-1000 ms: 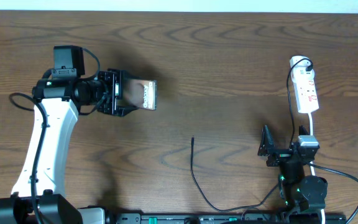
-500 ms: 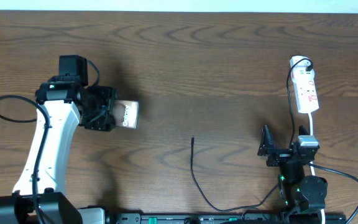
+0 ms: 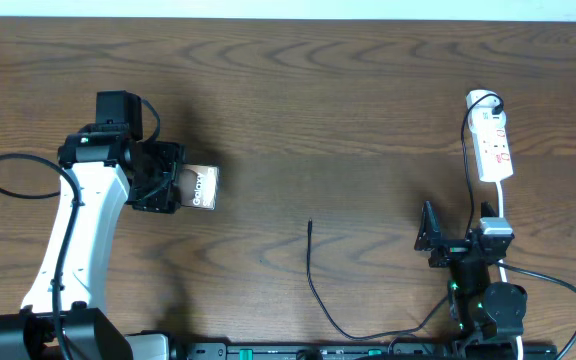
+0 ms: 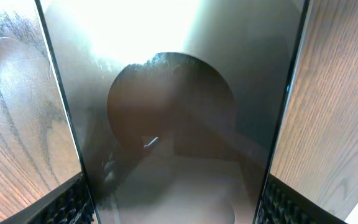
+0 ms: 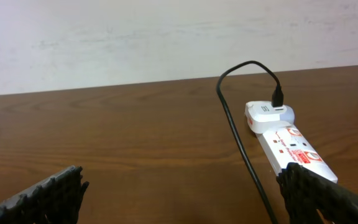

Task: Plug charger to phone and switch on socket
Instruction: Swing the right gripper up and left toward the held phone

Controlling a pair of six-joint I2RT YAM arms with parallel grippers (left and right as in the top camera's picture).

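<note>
Pinching the phone (image 3: 204,187) by its edges in the left gripper (image 3: 178,189); holding the right gripper (image 5: 182,177) spread wide and empty, facing the socket (image 3: 493,148), apart from the charger (image 3: 309,262) on the counter (image 3: 368,100).

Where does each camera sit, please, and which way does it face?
Overhead: fixed above the brown wooden table, looking straight down; shows the left arm, right arm and left tool gripping the slim glossy phone.
Left wrist: on the left arm, looking along its black finger pads at the phone's face.
Right wrist: on the right arm, facing the wall; shows the open right tool's pads and the white oblong power strip.
Shared: overhead and right wrist both show that strip.
</note>
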